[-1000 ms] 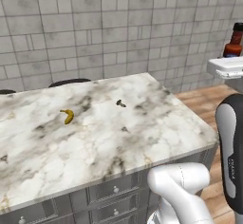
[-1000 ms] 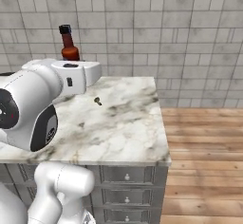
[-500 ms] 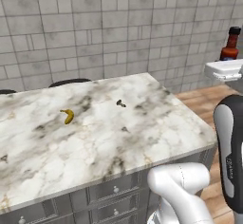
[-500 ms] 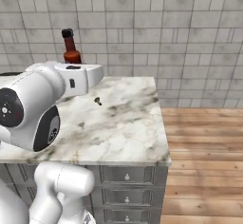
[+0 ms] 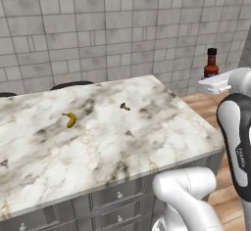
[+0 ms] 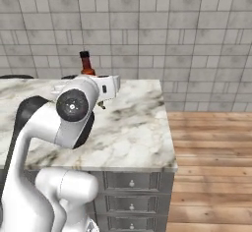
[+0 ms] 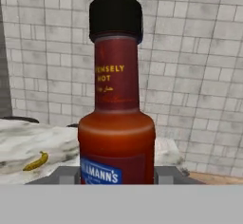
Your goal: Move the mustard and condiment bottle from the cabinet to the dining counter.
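Note:
My gripper (image 7: 116, 173) is shut on the condiment bottle (image 7: 116, 123), a dark reddish-brown sauce bottle with a black cap that stands upright between the fingers (image 7: 64, 174). From the left base the condiment bottle (image 5: 211, 64) hangs in the air just beyond the far right corner of the dining counter (image 5: 122, 142), above my white hand. From the right base the bottle (image 6: 87, 65) pokes up behind my arm, over the marble dining counter (image 6: 138, 132). The mustard and the cabinet are out of view.
A yellow banana (image 5: 69, 119) lies on the counter's left part, and it appears again as the banana (image 7: 35, 162) low in the hand view. A small dark bit (image 5: 124, 106) rests mid-counter. Grey drawers (image 6: 132, 182) sit below, a tiled wall behind, wood floor (image 6: 211, 152) to the right.
The arm has swung the held bottle lower and closer to the counter's far right corner. The counter and banana keep their places.

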Controlling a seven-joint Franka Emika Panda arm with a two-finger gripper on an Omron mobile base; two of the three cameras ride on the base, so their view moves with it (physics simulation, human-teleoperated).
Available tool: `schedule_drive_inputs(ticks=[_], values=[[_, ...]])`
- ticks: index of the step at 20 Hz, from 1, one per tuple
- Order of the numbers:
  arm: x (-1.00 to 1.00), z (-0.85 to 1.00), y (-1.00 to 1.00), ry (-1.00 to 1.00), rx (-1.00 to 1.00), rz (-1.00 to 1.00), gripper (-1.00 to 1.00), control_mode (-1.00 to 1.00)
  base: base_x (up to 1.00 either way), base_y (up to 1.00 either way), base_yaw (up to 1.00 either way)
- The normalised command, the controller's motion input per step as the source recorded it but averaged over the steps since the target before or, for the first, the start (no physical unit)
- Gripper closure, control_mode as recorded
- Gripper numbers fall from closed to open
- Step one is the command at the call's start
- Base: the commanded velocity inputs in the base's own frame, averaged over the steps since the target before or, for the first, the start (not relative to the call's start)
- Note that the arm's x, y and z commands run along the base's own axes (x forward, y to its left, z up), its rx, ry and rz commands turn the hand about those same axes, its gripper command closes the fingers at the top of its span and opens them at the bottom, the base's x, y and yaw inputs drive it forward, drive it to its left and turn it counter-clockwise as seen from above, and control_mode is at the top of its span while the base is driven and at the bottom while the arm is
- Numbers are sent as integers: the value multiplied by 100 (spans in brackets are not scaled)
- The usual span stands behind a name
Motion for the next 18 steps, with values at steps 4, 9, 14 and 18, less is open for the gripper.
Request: schedule_drive_inputs(ticks=[4, 9, 14, 18], values=[[67, -81, -30, 17, -5, 50, 100, -100, 0, 0, 0], [78, -89, -13, 16, -1, 46, 100, -100, 0, 0, 0], [77, -69, 0, 24, 0, 29, 100, -100, 0, 0, 0], [63, -63, -3, 16, 0, 18, 100, -100, 0, 0, 0]])
